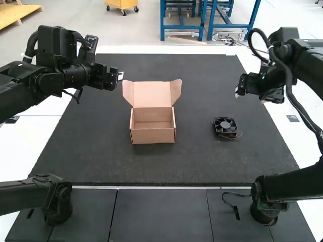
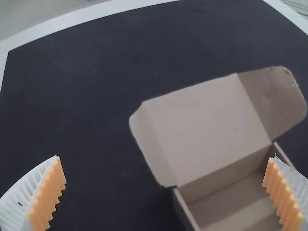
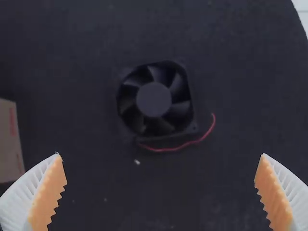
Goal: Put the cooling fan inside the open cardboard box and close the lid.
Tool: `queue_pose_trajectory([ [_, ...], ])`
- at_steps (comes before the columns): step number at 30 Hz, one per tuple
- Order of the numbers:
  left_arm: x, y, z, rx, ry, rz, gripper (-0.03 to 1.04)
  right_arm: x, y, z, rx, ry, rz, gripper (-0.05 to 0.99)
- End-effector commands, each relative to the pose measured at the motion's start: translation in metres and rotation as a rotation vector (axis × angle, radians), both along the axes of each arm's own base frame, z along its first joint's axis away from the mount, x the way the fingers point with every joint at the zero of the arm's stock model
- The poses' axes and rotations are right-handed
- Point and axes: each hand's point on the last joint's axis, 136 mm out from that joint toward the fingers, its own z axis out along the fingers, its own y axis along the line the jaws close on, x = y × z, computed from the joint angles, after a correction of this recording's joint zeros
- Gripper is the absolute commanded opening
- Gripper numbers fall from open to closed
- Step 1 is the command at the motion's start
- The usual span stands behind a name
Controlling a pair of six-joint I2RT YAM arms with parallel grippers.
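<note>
An open cardboard box [image 1: 152,123] stands mid-mat, its lid [image 1: 151,93] tilted up at the back with side flaps out. The same box [image 2: 226,159] shows in the left wrist view, lid raised. A black square cooling fan [image 1: 225,126] with a thin red wire lies flat on the mat to the box's right; it appears as the fan [image 3: 156,103] in the right wrist view. My left gripper [image 1: 117,76] hovers open to the left of the lid, above the mat. My right gripper [image 1: 239,89] hangs open above and behind the fan. Both hold nothing.
A black mat [image 1: 91,146] covers the table, with white table edge [image 1: 40,126] to either side. The arm bases [image 1: 55,201] stand at the near edge. Wide bare mat lies in front of the box and the fan.
</note>
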Motion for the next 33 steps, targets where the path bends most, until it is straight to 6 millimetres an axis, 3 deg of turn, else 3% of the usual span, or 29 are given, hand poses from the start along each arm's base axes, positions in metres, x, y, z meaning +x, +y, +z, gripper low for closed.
queue_pose_trajectory([
  [1,-0.003,0.002,0.001,0.004,-0.002,0.014,0.97,0.0,0.002,-0.006,-0.017,0.022,0.015,0.91],
  [6,-0.009,0.0,-0.019,0.026,0.062,-0.011,0.97,0.006,-0.003,-0.02,-0.031,0.071,-0.001,0.91],
  [11,-0.017,-0.013,-0.026,0.026,0.082,-0.079,0.97,0.008,-0.005,-0.031,-0.043,0.109,-0.003,0.91],
  [23,-0.035,-0.059,-0.018,0.0,0.054,-0.229,0.97,0.013,-0.015,-0.054,-0.144,0.179,0.071,0.91],
  [33,-0.031,-0.062,-0.009,-0.097,0.045,-0.192,0.97,0.023,-0.022,-0.079,-0.176,0.231,0.103,0.91],
])
